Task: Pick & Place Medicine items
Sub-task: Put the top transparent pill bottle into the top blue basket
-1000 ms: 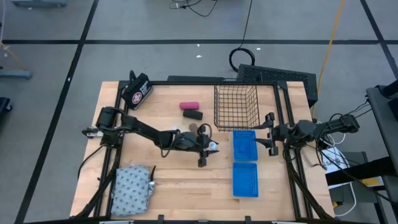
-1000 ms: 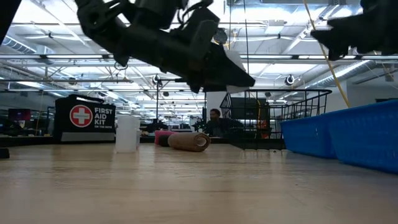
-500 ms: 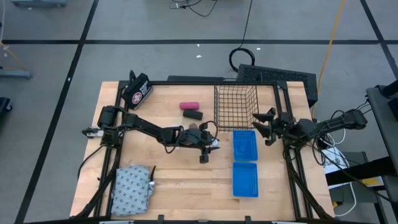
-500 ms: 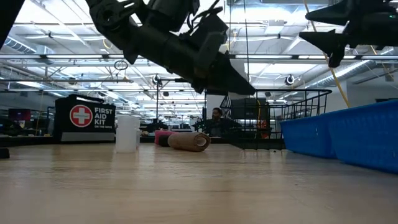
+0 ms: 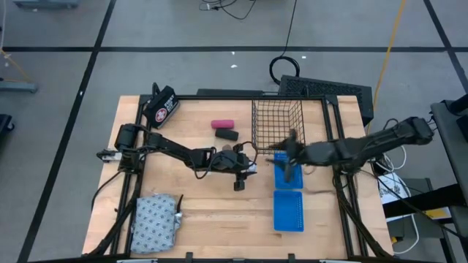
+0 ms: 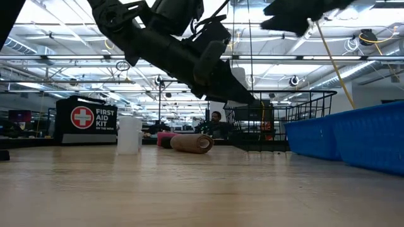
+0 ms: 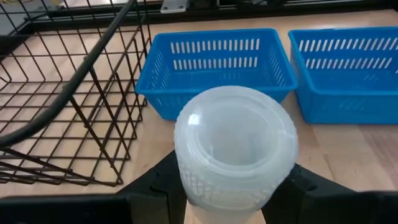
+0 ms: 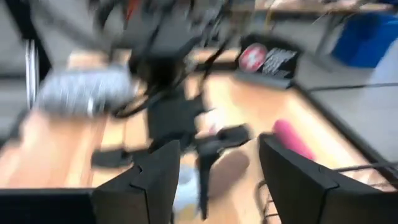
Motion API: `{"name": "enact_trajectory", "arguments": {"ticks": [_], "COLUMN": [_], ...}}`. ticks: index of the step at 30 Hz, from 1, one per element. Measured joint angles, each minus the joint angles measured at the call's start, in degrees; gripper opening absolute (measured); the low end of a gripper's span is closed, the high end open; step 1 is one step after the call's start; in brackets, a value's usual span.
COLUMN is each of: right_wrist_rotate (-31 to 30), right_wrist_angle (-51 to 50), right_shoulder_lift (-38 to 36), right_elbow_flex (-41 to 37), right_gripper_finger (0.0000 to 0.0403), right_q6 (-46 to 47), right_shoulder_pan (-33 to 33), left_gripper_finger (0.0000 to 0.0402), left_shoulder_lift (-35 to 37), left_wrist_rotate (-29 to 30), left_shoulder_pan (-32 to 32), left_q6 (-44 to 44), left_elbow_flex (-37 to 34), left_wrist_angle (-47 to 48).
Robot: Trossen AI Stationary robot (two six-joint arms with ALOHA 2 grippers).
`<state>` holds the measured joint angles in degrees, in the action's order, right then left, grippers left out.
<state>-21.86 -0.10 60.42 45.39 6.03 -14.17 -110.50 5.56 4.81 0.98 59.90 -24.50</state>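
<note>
— Above the middle of the counter (image 5: 205, 212), what have you got?

— My left gripper (image 7: 231, 186) is clamped on a white bottle (image 7: 235, 146), lifted clear of the wood, just short of the blue baskets (image 7: 214, 68) and beside the wire basket (image 7: 59, 99).

— How do you place it well?

— I'd carry it level over a basket rim, lower it inside, then let go. My right gripper (image 5: 287, 158), fingers apart and empty, hangs over the nearer basket, so I'd mind a clash.

— Any writing?

— The black case (image 6: 85, 120) reads "FIRST AID KIT".
</note>
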Motion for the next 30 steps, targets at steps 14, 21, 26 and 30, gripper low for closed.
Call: {"name": "enact_trajectory", "arguments": {"ticks": [14, 21, 26, 30], "right_wrist_rotate": [9.5, 10.1, 10.2, 10.4], "right_wrist_angle": [-7.5, -7.1, -7.2, -7.7], "right_shoulder_lift": [25.1, 27.3, 27.3, 27.3], "right_elbow_flex": [12.4, 12.4, 12.4, 12.4], "right_gripper_finger": [0.0284, 0.0274, 0.0241, 0.0202], "right_q6": [-2.4, -2.2, -2.2, -2.2], "right_shoulder_pan": [3.4, 4.9, 4.9, 4.8], "left_gripper_finger": [0.0157, 0.0157, 0.0157, 0.0157], "left_shoulder_lift": [0.0, 0.0, 0.0, 0.0], "left_wrist_rotate": [0.4, 0.5, 0.5, 0.5], "left_shoulder_pan": [0.6, 1.3, 1.3, 1.3], "left_q6": [-0.2, 0.2, 0.2, 0.2], "left_elbow_flex": [0.0, 0.0, 0.0, 0.0], "left_wrist_angle": [2.5, 2.8, 2.9, 3.0]}}
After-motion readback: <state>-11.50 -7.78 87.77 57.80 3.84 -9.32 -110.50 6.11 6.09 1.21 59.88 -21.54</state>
